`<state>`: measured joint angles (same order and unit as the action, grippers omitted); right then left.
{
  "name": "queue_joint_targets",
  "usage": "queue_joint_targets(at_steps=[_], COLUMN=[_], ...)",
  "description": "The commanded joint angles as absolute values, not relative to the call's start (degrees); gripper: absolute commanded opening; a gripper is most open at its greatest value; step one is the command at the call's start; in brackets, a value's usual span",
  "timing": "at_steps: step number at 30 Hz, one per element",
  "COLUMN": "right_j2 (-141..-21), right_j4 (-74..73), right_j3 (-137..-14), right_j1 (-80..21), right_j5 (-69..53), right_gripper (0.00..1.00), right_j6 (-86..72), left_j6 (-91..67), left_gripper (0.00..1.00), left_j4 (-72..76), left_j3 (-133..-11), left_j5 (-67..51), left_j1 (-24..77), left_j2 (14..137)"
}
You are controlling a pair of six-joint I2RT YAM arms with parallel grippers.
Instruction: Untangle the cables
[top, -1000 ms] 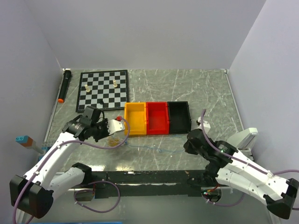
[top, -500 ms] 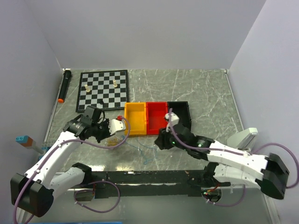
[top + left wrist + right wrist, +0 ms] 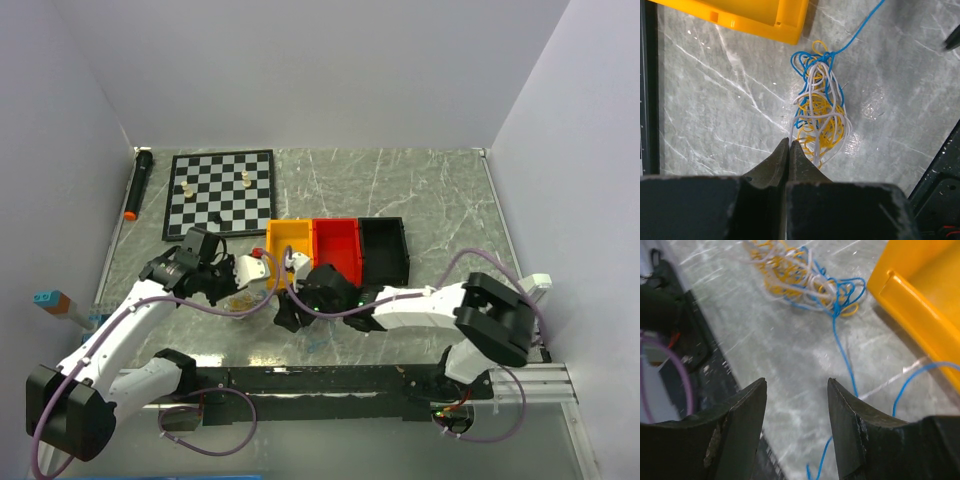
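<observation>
The cables lie in one tangle (image 3: 820, 107) of white, blue and yellow loops on the marble table, just in front of the yellow bin (image 3: 760, 17). A blue strand (image 3: 860, 30) runs out of it to the upper right. My left gripper (image 3: 790, 142) is shut at the tangle's near edge, with a white strand running into its tips. In the top view the tangle (image 3: 243, 300) lies between my left gripper (image 3: 228, 288) and right gripper (image 3: 284, 318). My right gripper (image 3: 796, 385) is open and empty, a short way from the tangle (image 3: 800, 277), with the blue strand (image 3: 845, 357) beside its right finger.
Yellow (image 3: 288, 240), red (image 3: 337, 245) and black (image 3: 385, 250) bins stand in a row mid-table. A chessboard (image 3: 220, 190) with a few pieces lies at the back left, a black marker (image 3: 137, 185) beside it. The yellow bin's corner (image 3: 920, 290) is close on the right gripper's right.
My right arm has swung left across the table from the right side to just right of the tangle. The left gripper has stayed at the tangle.
</observation>
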<state>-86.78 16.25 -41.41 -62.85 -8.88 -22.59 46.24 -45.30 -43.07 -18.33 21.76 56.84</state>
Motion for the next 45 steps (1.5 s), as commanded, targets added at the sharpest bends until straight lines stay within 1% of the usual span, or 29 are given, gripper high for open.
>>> queue_joint_targets(at_steps=[1, 6, 11, 16, 18, 19, 20, 22, 24, 29, 31, 36, 38, 39, 40, 41, 42, 44, 45], right_j2=[-92.36, -100.18, -103.62, -106.08, -106.52, -106.44, -105.83, -103.90, -101.44, -94.59, -90.02, -77.46, -74.11, -72.70, -72.08, -71.55, -71.46, -71.80, -72.07], right_j4=[23.37, 23.90, 28.65, 28.39, 27.08, 26.20, 25.50, 25.58, 25.14, 21.80, 20.40, 18.20, 16.96, 16.88, 17.14, 17.14, 17.05, 17.23, 17.31], right_j3=[-46.05, -49.92, -49.04, -49.92, -50.62, -50.71, -50.36, -48.70, -46.68, -42.46, -40.18, -33.59, -31.65, -30.86, -30.15, -29.80, -29.71, -30.32, -30.67], right_j1=[-63.10, -63.46, -64.42, -65.21, -65.48, -65.57, -65.57, -65.65, -65.65, -65.65, -65.65, -65.57, -65.65, -65.65, -65.65, -65.65, -65.65, -65.65, -65.65], right_j5=[-6.42, -0.98, 4.65, 5.45, 5.45, 5.36, 5.45, 5.54, 6.32, 8.17, 8.52, 6.07, 4.58, 3.87, 3.00, 2.38, 1.50, 0.35, -1.65], right_gripper=[0.59, 0.57, 0.57, 0.50, 0.43, 0.37, 0.27, 0.15, 0.00, 0.00, 0.00, 0.00, 0.00, 0.00, 0.00, 0.00, 0.00, 0.00, 0.00], right_j6=[-21.09, -21.36, -20.92, -22.94, -23.90, -24.34, -25.04, -26.27, -27.50, -29.53, -30.49, -32.43, -32.26, -32.26, -32.08, -31.82, -31.47, -30.42, -30.06], left_j6=[45.26, 46.32, 46.76, 45.79, 45.18, 44.74, 44.30, 43.51, 42.46, 41.22, 41.05, 42.01, 42.01, 41.84, 41.05, 40.26, 39.99, 39.38, 39.46], left_gripper=[0.04, 0.02, 0.01, 0.01, 0.01, 0.01, 0.01, 0.01, 0.01, 0.01, 0.01, 0.01, 0.01, 0.03, 0.10, 0.23, 0.34, 0.53, 0.69], left_j4=[-43.51, -42.10, -42.28, -41.49, -41.05, -40.52, -40.08, -39.46, -38.94, -39.11, -39.46, -38.94, -38.06, -38.06, -38.23, -38.93, -40.15, -43.75, -45.68], left_j3=[-42.72, -41.14, -40.34, -40.34, -40.25, -40.34, -40.43, -40.87, -41.39, -42.01, -41.84, -39.56, -38.33, -38.23, -38.58, -39.54, -41.29, -45.50, -48.83], left_j5=[-17.76, -14.07, -12.75, -10.82, -10.02, -9.50, -8.97, -7.92, -7.12, -6.77, -6.07, -3.52, -1.85, -1.85, -2.28, -3.59, -5.52, -11.92, -16.22], left_j1=[21.45, 21.45, 21.45, 21.36, 21.27, 21.27, 21.27, 21.01, 21.09, 20.92, 20.92, 20.57, 20.22, 19.95, 19.78, 19.69, 19.69, 19.69, 19.69], left_j2=[56.78, 55.64, 54.05, 53.96, 53.70, 53.53, 53.44, 53.44, 53.79, 53.79, 53.44, 52.30, 52.12, 52.12, 52.12, 52.21, 52.21, 51.86, 51.68])
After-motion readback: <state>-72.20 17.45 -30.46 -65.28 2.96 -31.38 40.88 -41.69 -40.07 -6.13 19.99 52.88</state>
